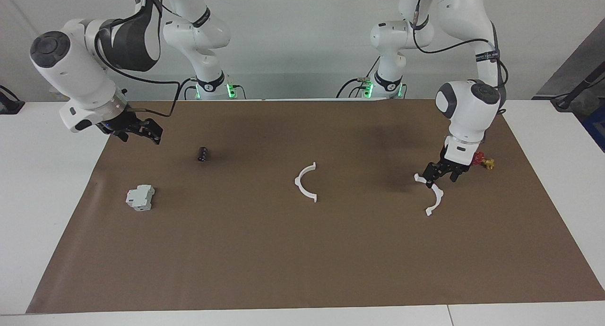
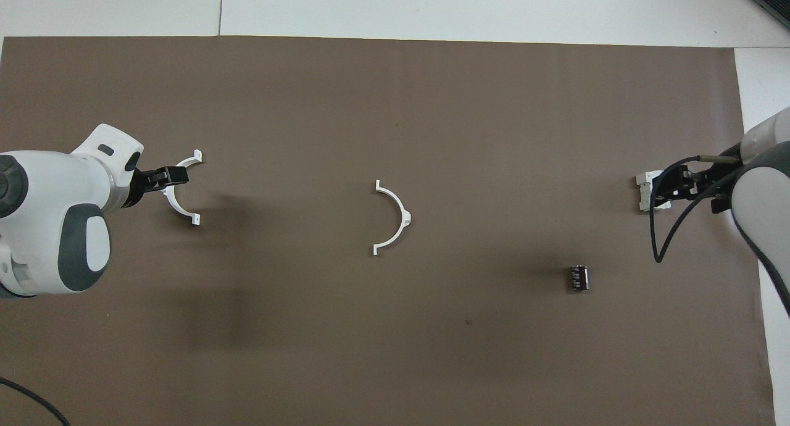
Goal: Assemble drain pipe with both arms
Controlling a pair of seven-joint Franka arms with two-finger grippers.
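The drain pipe lies as two separate white half-ring arcs on the brown mat. One arc [image 1: 297,180] [image 2: 404,215] lies near the mat's middle, with no gripper near it. The other arc [image 1: 440,193] [image 2: 179,208] lies toward the left arm's end. My left gripper [image 1: 441,178] [image 2: 176,176] is open and low over this arc's middle, fingers to either side of it. My right gripper [image 1: 141,136] [image 2: 669,188] is open and empty, raised over the mat's edge at the right arm's end.
A pale grey boxy block [image 1: 140,197] [image 2: 645,191] sits toward the right arm's end. A small black cylinder [image 1: 203,153] [image 2: 578,278] lies nearer the robots. A red and yellow valve [image 1: 481,159] sits beside the left gripper.
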